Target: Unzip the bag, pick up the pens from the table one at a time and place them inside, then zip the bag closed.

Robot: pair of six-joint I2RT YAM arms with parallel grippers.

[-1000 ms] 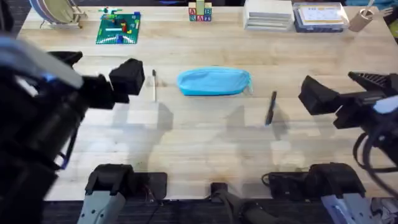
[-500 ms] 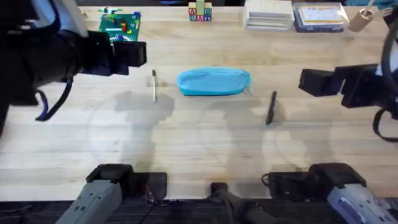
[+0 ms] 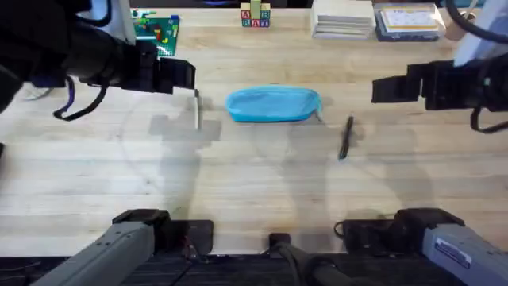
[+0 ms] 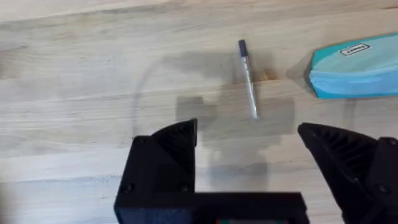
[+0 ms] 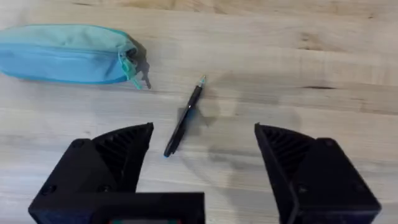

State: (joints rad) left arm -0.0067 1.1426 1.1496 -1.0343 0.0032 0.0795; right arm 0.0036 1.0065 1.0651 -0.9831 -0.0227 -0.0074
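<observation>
**Both arms lowered and swung toward the bag; nothing handled yet**

Compared with a second ago, both arms have come down from higher positions and extended over the table [image 3: 254, 199]. The left gripper [image 3: 184, 74] now hangs above the left pen [image 3: 197, 107]; the right gripper [image 3: 385, 89] sits above and to the right of the right pen [image 3: 346, 137]. In both wrist views the jaws stand wide apart and hold nothing.

The bag [image 3: 273, 104] lies flat at mid-table between the two pens, untouched and in the same place as before. Its zip appears fully closed, with the pull tab at its right end, nearest the right pen. Both pens lie on the wood, apart from the bag, neither moved.

Assessment: this was an approach move only. The first step, unzipping, is not begun. The right gripper is the better placed for the pull tab; the left could steady the opposite end
</observation>
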